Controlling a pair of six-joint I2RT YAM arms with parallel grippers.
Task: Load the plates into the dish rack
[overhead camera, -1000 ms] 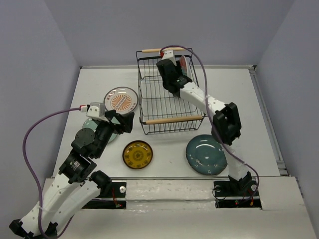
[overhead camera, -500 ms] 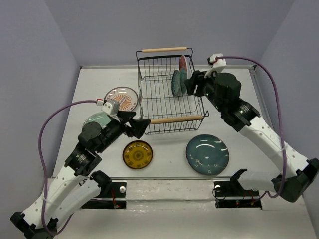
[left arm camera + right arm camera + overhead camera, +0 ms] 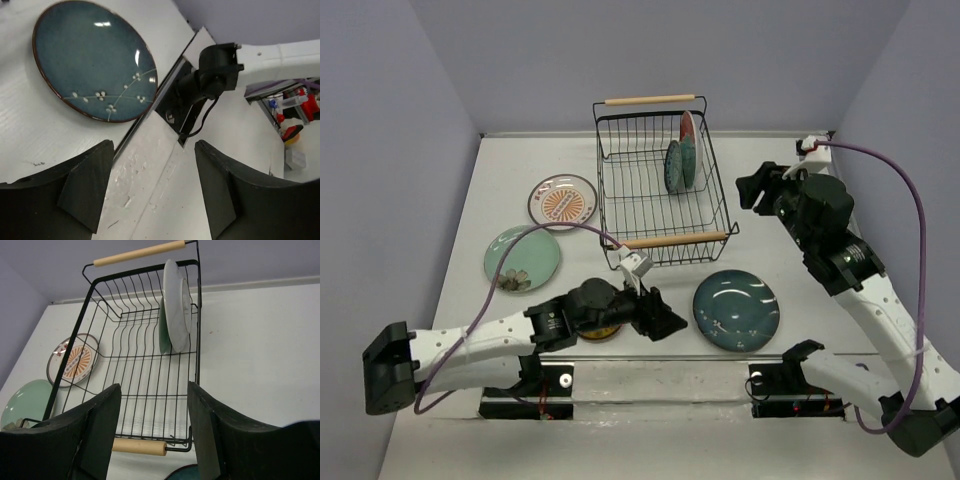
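Note:
The black wire dish rack (image 3: 599,150) stands at the back centre. The red flowered plate (image 3: 689,133) and the small dark teal plate (image 3: 672,166) stand upright in its right end. The large blue-teal plate (image 3: 735,309) lies flat at the front right. The white plate with orange centre (image 3: 563,202) and the mint plate (image 3: 523,257) lie left of the rack. The amber plate (image 3: 604,334) is mostly hidden under my left arm. My left gripper (image 3: 665,318) is open and empty, just left of the blue-teal plate (image 3: 95,60). My right gripper (image 3: 752,188) is open and empty, right of the rack (image 3: 198,340).
The rack's wooden handles are at its near side (image 3: 670,240) and far side (image 3: 650,100). The right arm's base (image 3: 212,75) sits at the table's front edge beside the blue-teal plate. Grey walls close in the table on three sides.
My right gripper has let go of the dark teal plate in the rack and pulled back to the right. My left arm has swung from the mint plate down towards the blue-teal plate.

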